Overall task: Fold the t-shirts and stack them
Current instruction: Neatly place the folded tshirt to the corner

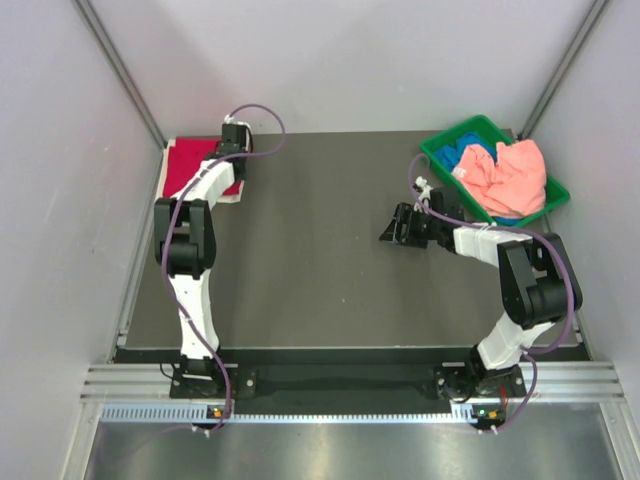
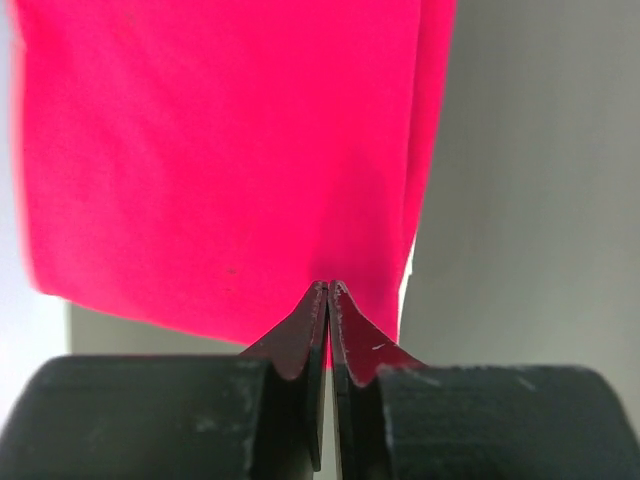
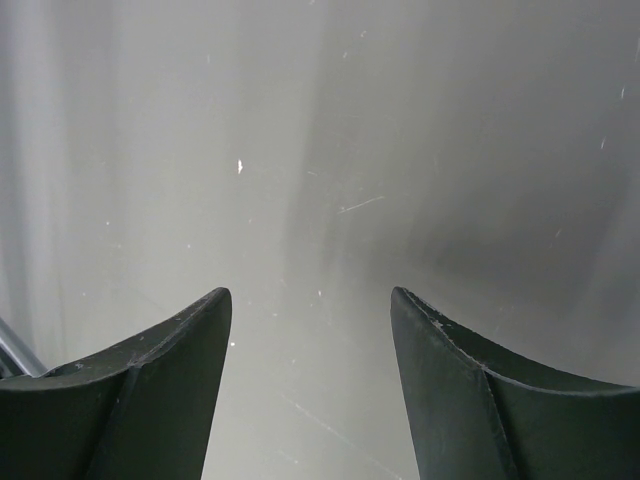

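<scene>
A folded crimson-red t-shirt [image 1: 190, 165] lies flat at the table's far left and covers much of the left wrist view [image 2: 220, 150]. A thin white edge [image 2: 408, 270] shows along its right side, likely the white shirt under it. My left gripper [image 1: 228, 150] is over the red shirt's right part, its jaws shut tip to tip [image 2: 329, 288] with no cloth seen between them. A salmon-pink shirt [image 1: 515, 175] lies crumpled on a blue one [image 1: 472, 160] in the bin. My right gripper [image 1: 395, 228] is open and empty low over bare table [image 3: 310, 300].
The green plastic bin [image 1: 440, 150] stands at the far right corner, just behind the right arm. Grey walls enclose the table on the left, back and right. A metal rail runs along the near edge.
</scene>
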You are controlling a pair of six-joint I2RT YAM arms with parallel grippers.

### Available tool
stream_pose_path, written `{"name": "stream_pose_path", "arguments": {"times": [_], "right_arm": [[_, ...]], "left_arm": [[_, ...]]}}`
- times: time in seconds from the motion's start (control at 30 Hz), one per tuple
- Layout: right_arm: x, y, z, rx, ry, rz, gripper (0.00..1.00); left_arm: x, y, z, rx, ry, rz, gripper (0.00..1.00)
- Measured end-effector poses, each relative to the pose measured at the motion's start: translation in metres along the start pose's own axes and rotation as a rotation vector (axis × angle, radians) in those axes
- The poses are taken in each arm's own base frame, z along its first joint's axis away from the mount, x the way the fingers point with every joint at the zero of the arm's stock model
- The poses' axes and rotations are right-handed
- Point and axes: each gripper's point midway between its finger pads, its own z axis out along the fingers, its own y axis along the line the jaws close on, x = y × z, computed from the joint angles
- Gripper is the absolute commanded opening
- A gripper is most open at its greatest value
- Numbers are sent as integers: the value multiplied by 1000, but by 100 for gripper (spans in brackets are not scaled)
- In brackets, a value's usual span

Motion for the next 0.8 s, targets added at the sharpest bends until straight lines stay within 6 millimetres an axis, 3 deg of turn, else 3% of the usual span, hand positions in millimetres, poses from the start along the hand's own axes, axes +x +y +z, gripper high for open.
{"name": "stream_pose_path", "arguments": {"times": [0.2,0.33,0.47,0.6,0.63,0.67,0.8], "right_arm": [[-3,-1,0,11,1,-2,65],[-7,0,-1,19,-6,-11,65],[-6,2,-11,37,2,-3,66],[-13,16,-32,32,-26,-16,69],[-16,20,-39,30,-38,-21,76],[-19,24,-46,31,-53,-24,98],[-28,40,-83,50,-122,-50,100]], "left_arm": [[44,-14,27,-2,114,20,6],[45,-11,24,-28,123,21,11],[41,-10,9,-27,132,13,15],[24,-25,-36,87,94,-48,18],[19,-33,-54,130,75,-63,20],[16,-44,-74,183,55,-77,22],[15,-98,-165,431,-34,-75,34]]}}
